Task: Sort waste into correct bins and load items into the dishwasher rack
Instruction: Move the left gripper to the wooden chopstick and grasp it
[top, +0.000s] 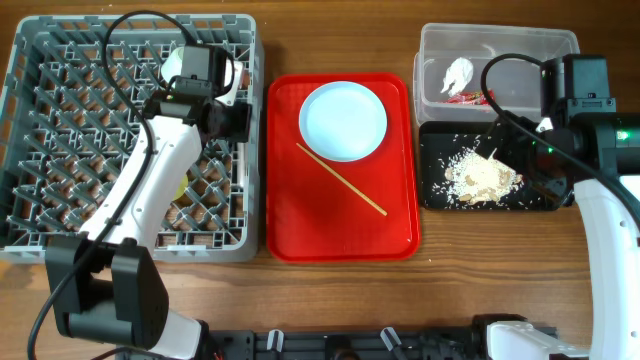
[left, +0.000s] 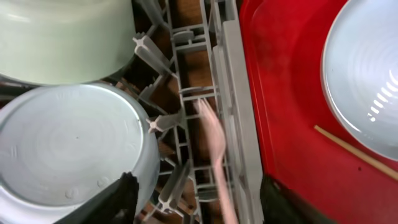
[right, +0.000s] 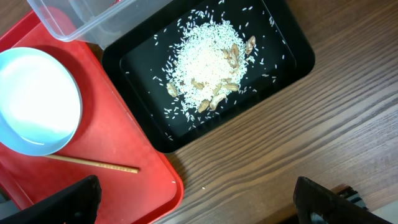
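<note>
Pink fork (left: 214, 140) in rack (left: 236, 93) clearly visible only from left wrist, left gripper (left: 198, 186) spread, right gripper (right: 196, 186) spread

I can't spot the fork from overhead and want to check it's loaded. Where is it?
In the left wrist view, the pink fork lies inside the grey rack, along the wall nearest the red tray, just right of the light blue bowl.

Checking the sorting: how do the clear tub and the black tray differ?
The clear tub is see-through and deep; the black tray is opaque and shallow. The tub holds a white tissue and red wrapper; the tray holds rice scraps. Both are rectangular, beside the red tray.
</note>
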